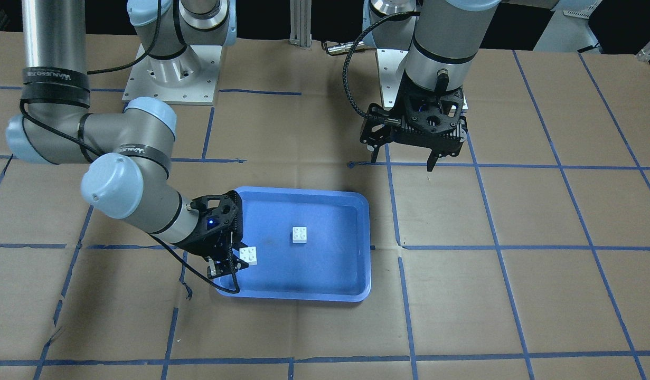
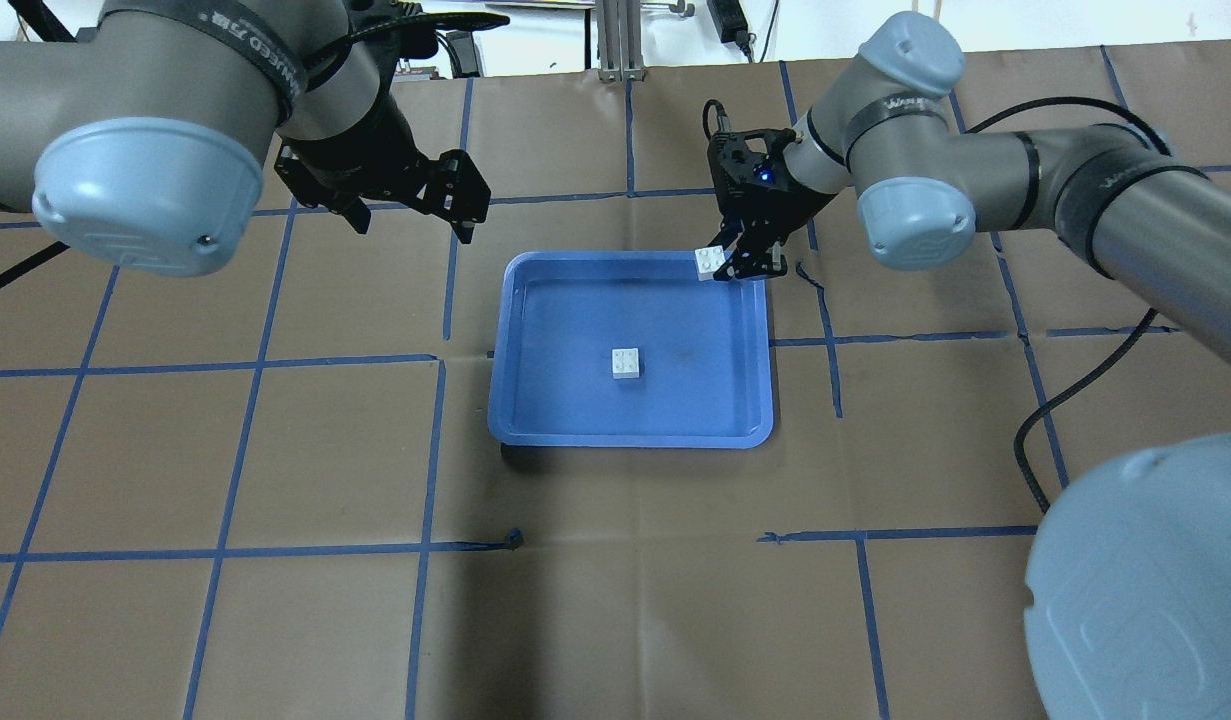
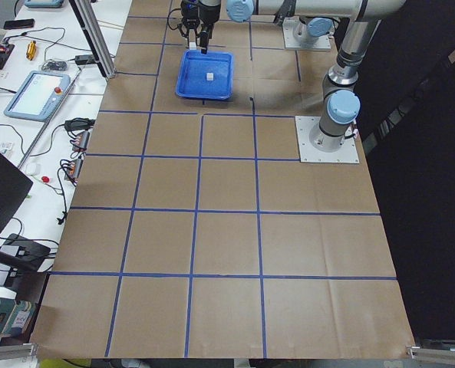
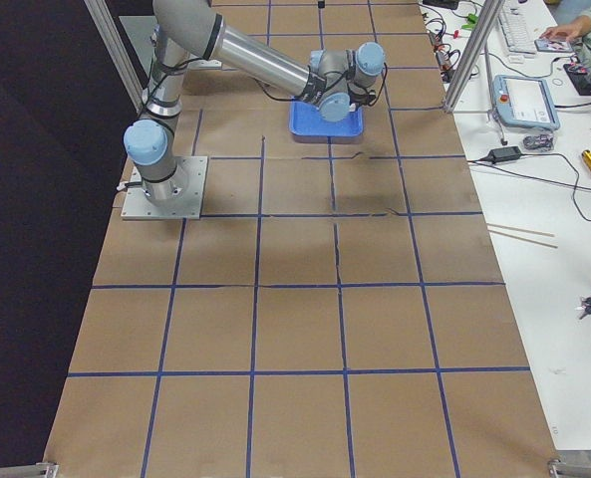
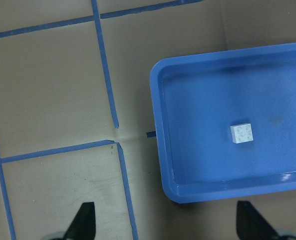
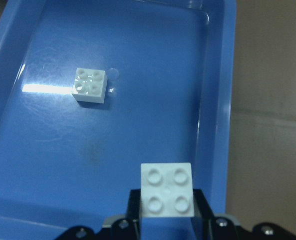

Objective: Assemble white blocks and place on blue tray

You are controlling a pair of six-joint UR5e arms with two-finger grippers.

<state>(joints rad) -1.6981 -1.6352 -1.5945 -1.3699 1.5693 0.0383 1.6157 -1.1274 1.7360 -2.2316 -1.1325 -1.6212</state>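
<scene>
We see right gripper (image 2: 727,268) clamping block (image 6: 166,190) studs-up at tray (image 2: 575,330) edge, likely to stack on other block (image 6: 92,85); left gripper (image 2: 413,230) spread, idle.

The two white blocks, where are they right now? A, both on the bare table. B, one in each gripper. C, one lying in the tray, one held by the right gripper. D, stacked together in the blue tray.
C: one white block lies alone on the floor of the blue tray, and the right gripper pinches the other white block near a tray corner.
</scene>
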